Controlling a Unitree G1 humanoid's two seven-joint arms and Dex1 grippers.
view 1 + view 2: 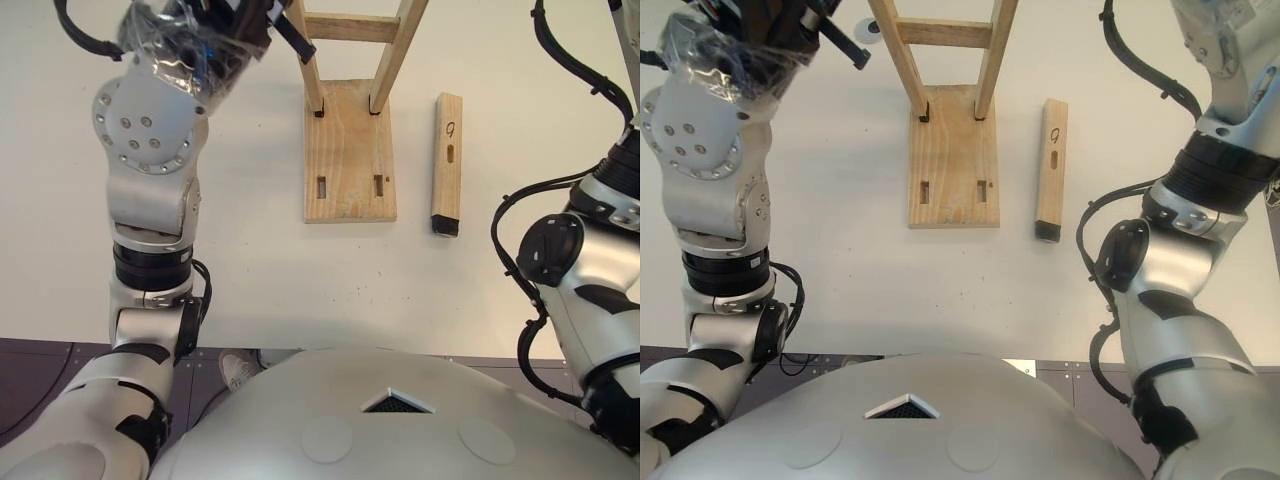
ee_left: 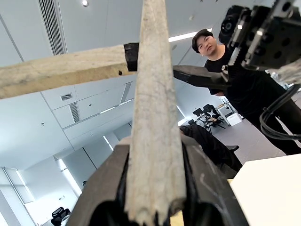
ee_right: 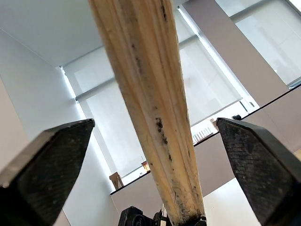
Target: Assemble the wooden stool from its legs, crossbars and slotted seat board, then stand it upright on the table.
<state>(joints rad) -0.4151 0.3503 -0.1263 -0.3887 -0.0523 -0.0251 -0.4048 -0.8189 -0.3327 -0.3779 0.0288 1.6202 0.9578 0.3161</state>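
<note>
A slotted seat board (image 1: 952, 160) is being carried flat by the white surface (image 1: 840, 270). The left leg (image 1: 902, 55) and right leg (image 1: 992, 55) are being shown standing in its two far slots, and are being joined by a crossbar (image 1: 945, 33). The two near slots are being shown unfilled. A loose leg (image 1: 1051, 170), slotted and dark-tipped, is being seen lying near the board's right edge, apart from it.

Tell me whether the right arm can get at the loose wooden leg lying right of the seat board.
Probably yes. The loose slotted wooden leg lies flat on the white table on that arm's side, nothing over it. The right gripper is open around an upright stool leg, gripping nothing.
</note>
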